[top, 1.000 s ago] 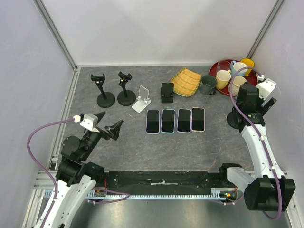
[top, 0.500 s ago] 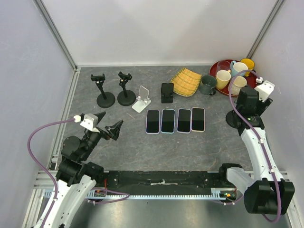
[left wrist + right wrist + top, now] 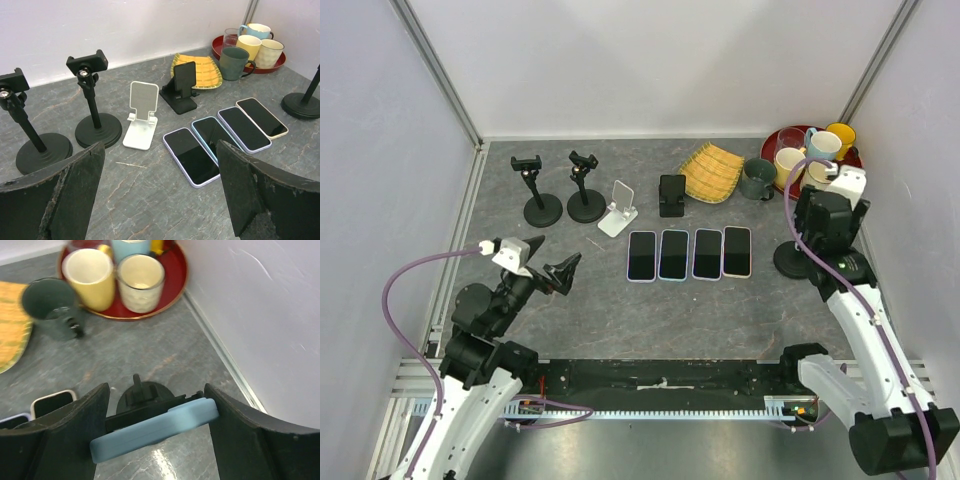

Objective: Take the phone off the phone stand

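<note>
Two arms at a grey surface (image 3: 720,310) | left claw (image 3: 160,147) released, fingers wide, hovering and touching nothing | right claw (image 3: 156,400) at the right side, grasping a light-blue phone (image 3: 155,430) by its long sides | black phone stand (image 3: 790,262) upright on round base | phone sits tilted in the stand's clamp, between the fingers.

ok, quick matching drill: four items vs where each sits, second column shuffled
1. light blue phone
2. white folding plastic stand
3. dark green ceramic mug
4. pale yellow cup

A. on the round red tray
B. empty, next to the black desk stand
C. clamped in a black pole stand
D. on the table, beside the tray

Pairs: 1-C, 2-B, 3-D, 4-A
</note>
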Robot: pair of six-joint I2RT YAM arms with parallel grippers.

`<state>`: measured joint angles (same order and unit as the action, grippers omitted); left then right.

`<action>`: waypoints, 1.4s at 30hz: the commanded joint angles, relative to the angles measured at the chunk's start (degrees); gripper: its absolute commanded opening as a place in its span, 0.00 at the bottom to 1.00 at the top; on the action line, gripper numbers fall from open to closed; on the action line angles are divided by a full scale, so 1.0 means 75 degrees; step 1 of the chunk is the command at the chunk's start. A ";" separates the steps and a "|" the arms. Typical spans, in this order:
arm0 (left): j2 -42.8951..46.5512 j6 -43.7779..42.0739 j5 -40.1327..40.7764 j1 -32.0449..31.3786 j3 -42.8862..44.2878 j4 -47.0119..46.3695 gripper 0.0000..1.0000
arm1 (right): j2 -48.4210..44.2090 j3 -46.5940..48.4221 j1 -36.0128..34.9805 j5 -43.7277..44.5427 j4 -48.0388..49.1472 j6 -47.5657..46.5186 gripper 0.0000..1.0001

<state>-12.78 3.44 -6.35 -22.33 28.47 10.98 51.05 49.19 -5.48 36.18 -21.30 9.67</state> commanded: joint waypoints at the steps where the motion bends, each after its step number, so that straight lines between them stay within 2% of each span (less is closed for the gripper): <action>1: -0.0148 -0.0295 -0.0243 -0.0023 -0.0105 -0.0210 0.98 | -0.0419 0.1023 -0.0756 -0.0812 0.0392 -0.0855 0.22; 4: -0.0230 -0.0132 -0.0057 -0.0023 -0.0116 -0.0199 1.00 | -0.0350 0.1409 -0.1120 -0.1693 -0.0019 -0.0891 0.21; 8: -0.0359 -0.0014 -0.0161 -0.0023 -0.0198 -0.0397 1.00 | -0.0221 0.1679 -0.1554 -0.3611 -0.0160 -0.0809 0.20; 15: -0.0663 0.0080 -0.0336 -0.0011 -0.0292 -0.0503 1.00 | 0.0201 0.1972 -0.2877 -0.5291 -0.0031 -0.0961 0.20; 21: -0.1319 -0.0119 -0.1378 -0.0023 -0.0362 -0.0644 0.98 | 0.0646 0.1751 -0.4658 -0.5457 0.0788 -0.0681 0.20; 25: -0.1706 -0.0201 -0.1719 -0.0011 -0.0327 -0.0644 0.95 | 0.1114 0.1528 -0.5934 -0.5516 0.1573 -0.0598 0.20; 28: -0.1789 -0.0271 -0.1743 -0.0023 -0.0350 -0.0644 0.94 | 0.1501 0.1458 -0.6521 -0.5411 0.1878 -0.0796 0.20; 34: -0.1894 -0.0389 -0.2024 -0.0023 -0.0386 -0.0703 0.92 | 0.1737 0.0896 -0.6922 -0.5527 0.2557 -0.0950 0.21; 38: -0.2023 -0.0447 -0.2574 -0.0023 -0.0432 -0.0878 0.88 | 0.1737 0.0661 -0.6957 -0.5621 0.2524 -0.1113 0.23; 41: -0.2175 -0.0679 -0.3125 -0.0023 -0.0456 -0.0937 0.85 | 0.1725 0.0613 -0.6981 -0.5738 0.2325 -0.1184 0.29; 42: -0.2245 -0.0705 -0.3428 -0.0023 -0.0456 -0.0995 0.84 | 0.1702 0.0625 -0.6969 -0.5727 0.2255 -0.1230 0.36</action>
<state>-28.25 1.93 -23.73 -22.33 25.54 6.76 65.41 53.76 -57.54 -5.63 -8.47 1.96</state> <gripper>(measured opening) 0.858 0.796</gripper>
